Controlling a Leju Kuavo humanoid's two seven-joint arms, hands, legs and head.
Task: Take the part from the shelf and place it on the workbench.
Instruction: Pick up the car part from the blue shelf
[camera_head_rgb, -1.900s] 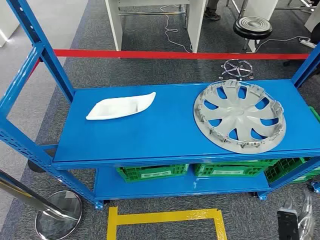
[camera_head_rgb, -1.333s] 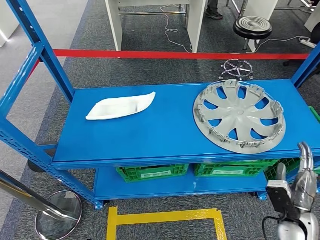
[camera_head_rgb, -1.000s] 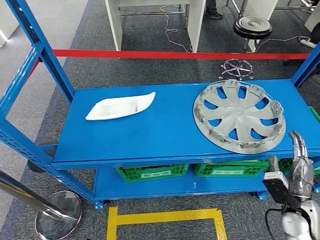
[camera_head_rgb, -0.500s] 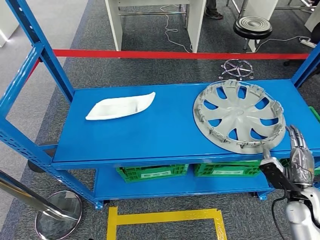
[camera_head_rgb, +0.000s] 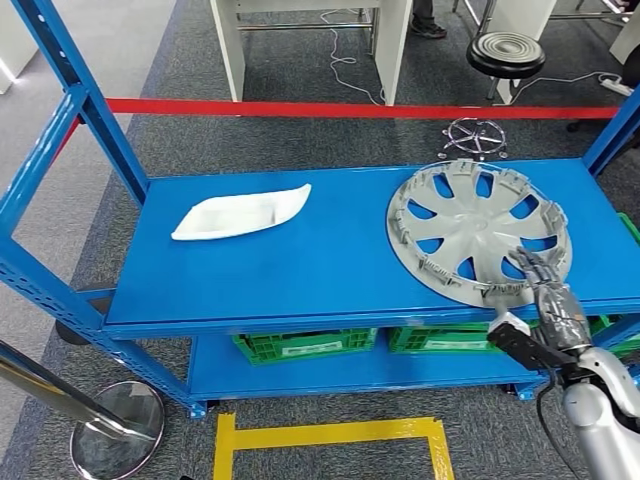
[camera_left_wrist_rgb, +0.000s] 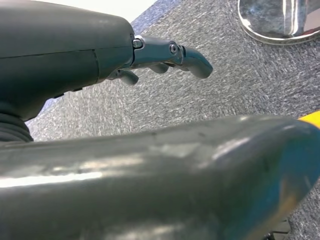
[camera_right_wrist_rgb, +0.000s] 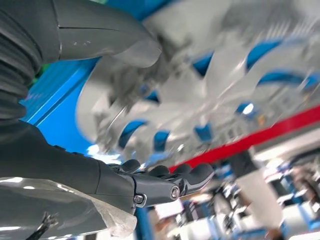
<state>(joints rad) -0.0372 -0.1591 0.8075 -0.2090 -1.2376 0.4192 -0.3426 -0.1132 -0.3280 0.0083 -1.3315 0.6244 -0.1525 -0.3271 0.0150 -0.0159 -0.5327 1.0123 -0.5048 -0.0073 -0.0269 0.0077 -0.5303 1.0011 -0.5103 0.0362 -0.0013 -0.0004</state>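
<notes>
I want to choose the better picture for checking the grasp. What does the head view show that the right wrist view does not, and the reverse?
Head view alone: the whole blue shelf, the white part on its left side, green crates below, yellow floor tape.
Right wrist view alone: the thumb and the dark fingers apart, with nothing between them; the picture is blurred.
Both: the right robot hand at the near edge of the hubcap, and the red tape beyond.
</notes>
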